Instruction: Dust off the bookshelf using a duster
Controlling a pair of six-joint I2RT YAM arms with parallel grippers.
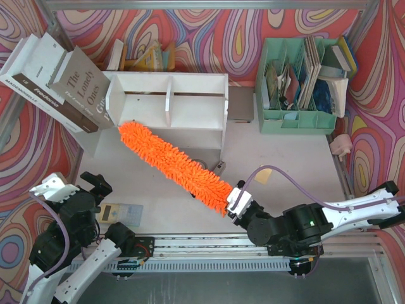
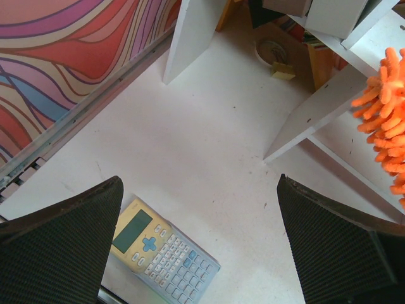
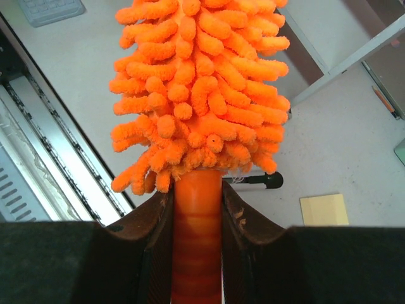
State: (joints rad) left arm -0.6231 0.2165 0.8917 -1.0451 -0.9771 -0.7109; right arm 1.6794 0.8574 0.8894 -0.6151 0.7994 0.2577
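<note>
The white bookshelf [image 1: 190, 104] lies at the back centre of the table, its two tiers and divider facing up. The fluffy orange duster [image 1: 171, 163] stretches diagonally from the shelf's front left corner down to my right gripper [image 1: 237, 204], which is shut on its orange handle [image 3: 197, 240]. The duster's tip rests at the shelf's lower left edge. The chenille head [image 3: 199, 88] fills the upper middle of the right wrist view. My left gripper [image 2: 199, 244] hangs open over the bare tabletop at the near left, nothing between its fingers; the shelf's side panel [image 2: 316, 117] shows ahead of it.
A calculator [image 2: 163, 250] lies under the left gripper. Stacked books [image 1: 54, 82] lean at the shelf's left. A mint-green file organizer [image 1: 297, 85] stands at the back right. A small black tool [image 3: 262, 180] and a yellow sticky note [image 3: 324, 209] lie near the duster.
</note>
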